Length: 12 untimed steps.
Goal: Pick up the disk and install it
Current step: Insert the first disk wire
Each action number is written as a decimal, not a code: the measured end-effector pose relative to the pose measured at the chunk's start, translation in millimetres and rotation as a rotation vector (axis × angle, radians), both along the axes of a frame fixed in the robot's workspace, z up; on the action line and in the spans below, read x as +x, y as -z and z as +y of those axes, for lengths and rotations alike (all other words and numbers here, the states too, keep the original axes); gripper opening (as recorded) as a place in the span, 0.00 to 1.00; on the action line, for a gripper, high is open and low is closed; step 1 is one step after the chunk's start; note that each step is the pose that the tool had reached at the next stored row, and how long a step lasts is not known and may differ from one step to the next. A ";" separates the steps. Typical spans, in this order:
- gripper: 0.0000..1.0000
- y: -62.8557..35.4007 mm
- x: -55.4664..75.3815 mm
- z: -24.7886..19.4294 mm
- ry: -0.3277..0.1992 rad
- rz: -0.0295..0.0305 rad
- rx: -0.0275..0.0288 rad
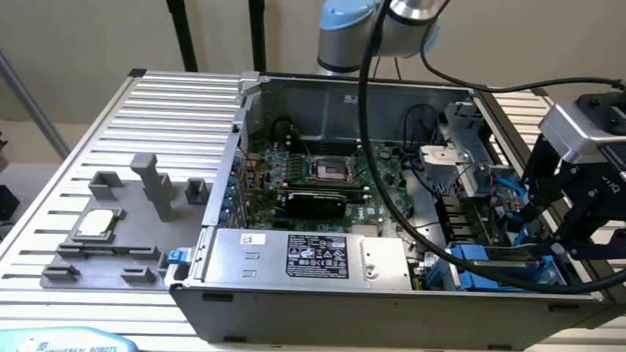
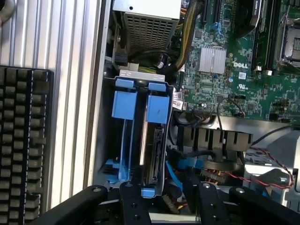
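Observation:
The disk (image 2: 153,154) stands on edge in the drive bay at the case's corner, its blue carrier tab (image 2: 157,108) at the far end, beside a second blue carrier (image 2: 124,122). In the exterior view the disk (image 1: 494,257) lies low in the bay at the view's lower right. My gripper (image 2: 168,206) hovers just over the near end of the disk, its black fingers (image 2: 133,201) standing apart and not pressing on it. From outside, the gripper (image 1: 553,227) hangs above the bay's right edge, open.
The open computer case (image 1: 245,117) rests on a slatted metal table (image 1: 166,103). Inside are the motherboard (image 1: 313,176), a grey power supply with black label (image 1: 313,257) and a thick black cable (image 1: 386,198). A grey fixture holds a small silver chip (image 1: 98,222). A keyboard (image 2: 23,150) lies beside the case.

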<state>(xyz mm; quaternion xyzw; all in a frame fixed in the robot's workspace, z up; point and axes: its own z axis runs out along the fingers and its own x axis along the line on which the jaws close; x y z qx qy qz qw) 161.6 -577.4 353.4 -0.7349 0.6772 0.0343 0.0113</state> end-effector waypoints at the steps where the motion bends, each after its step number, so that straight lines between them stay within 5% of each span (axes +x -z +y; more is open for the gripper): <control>1: 0.47 0.9 -0.7 1.9 -0.001 -0.0002 0.0000; 6: 0.54 2.6 -5.6 10.4 -0.005 -0.0001 -0.0003; 8: 0.67 2.7 -8.2 10.5 -0.006 -0.0001 -0.0004; 12: 0.67 2.7 -8.9 5.3 -0.006 -0.0001 -0.0007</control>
